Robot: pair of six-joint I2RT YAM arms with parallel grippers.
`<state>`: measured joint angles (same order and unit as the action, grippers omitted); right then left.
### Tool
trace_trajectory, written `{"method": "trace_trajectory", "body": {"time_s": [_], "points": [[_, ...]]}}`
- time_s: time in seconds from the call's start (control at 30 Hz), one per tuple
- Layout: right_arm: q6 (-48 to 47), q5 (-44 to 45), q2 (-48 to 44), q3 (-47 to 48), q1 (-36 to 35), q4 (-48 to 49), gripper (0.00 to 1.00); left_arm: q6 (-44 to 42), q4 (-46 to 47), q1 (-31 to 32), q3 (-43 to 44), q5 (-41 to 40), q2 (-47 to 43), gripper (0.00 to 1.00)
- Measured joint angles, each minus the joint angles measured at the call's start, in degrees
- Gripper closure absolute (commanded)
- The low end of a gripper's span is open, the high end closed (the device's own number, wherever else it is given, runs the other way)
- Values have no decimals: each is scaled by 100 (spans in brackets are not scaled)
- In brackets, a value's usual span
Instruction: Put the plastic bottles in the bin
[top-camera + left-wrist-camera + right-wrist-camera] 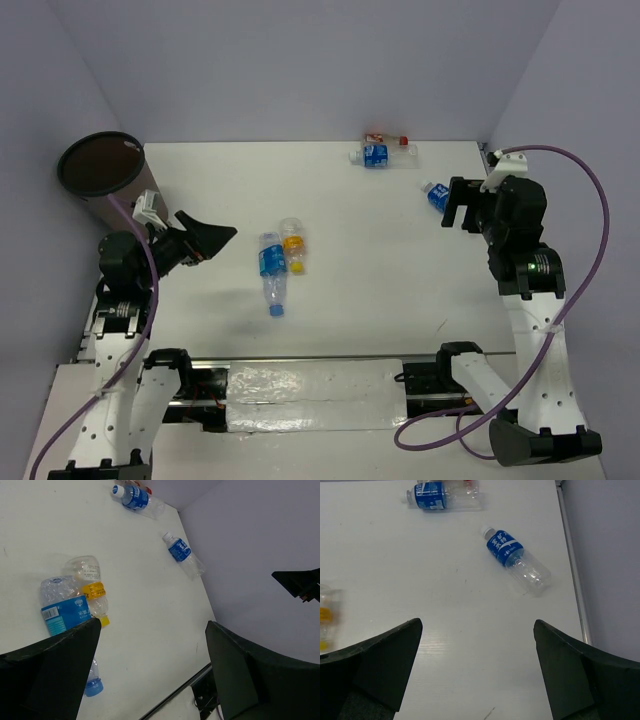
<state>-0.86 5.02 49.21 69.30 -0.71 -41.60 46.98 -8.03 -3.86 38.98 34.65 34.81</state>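
The bin (100,165) stands upright at the far left corner of the desk (400,270), with its dark mouth facing up. The left end effector (215,238) hangs just to the right of it, above the desk. Its wrist view shows the fingers spread wide with nothing between them.

Five plastic bottles lie on their sides:
- **Middle of the desk:** A blue-labelled bottle (271,270) lies with its blue cap toward the near edge. An orange-labelled bottle (293,245) with a yellow cap lies right beside it, apparently touching.
- **Far edge:** A second blue-labelled bottle (375,155) lies against a red-labelled bottle (385,140), which is mostly hidden behind it in the wrist views.
- **Right edge:** A third blue-labelled bottle (515,560) lies alone with its white cap pointing far-left.

The right end effector (455,208) hovers just beside that last bottle. Its fingers are parted wide and hold nothing. The top view hides part of that bottle beneath it.
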Motion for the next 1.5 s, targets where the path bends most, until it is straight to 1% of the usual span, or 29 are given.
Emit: {"method": "trace_trajectory", "body": {"time_s": [0.2, 0.33, 0.43, 0.53, 0.6, 0.77, 0.93, 1.03, 1.2, 1.5], "points": [[-7, -153, 2, 0, 0, 2, 0, 0, 4, 35, 0, 17, 127, 1], [-140, -459, -2, -7, 0, 2, 0, -7, 0, 116, 0, 17, 269, 1], [-483, -988, -39, -68, 0, -15, 0, -24, -17, 245, 0, -13, 426, 1], [-1010, -1661, -90, -87, 0, -133, 0, -63, -173, 538, 33, -210, 682, 1], [-1392, -2092, -116, -87, 0, -291, 0, -155, -557, 881, 258, -544, 988, 1], [-2120, -2833, -114, -212, 0, -579, 0, -188, -1432, 1862, 1025, -1582, 2184, 1], [-2417, -3362, 94, -483, 0, -824, 0, -17, -2076, 2817, 1309, -2599, 3418, 1], [-2542, -3620, 345, -579, 0, -905, 0, 107, -2389, 3230, 1405, -3154, 4048, 1], [-2647, -3952, 549, -741, 0, -914, 0, 149, -2612, 3486, 1832, -3849, 5018, 0], [-2649, -4321, 546, -992, 0, -756, 0, 138, -2498, 3755, 2557, -4492, 6411, 1]]}}
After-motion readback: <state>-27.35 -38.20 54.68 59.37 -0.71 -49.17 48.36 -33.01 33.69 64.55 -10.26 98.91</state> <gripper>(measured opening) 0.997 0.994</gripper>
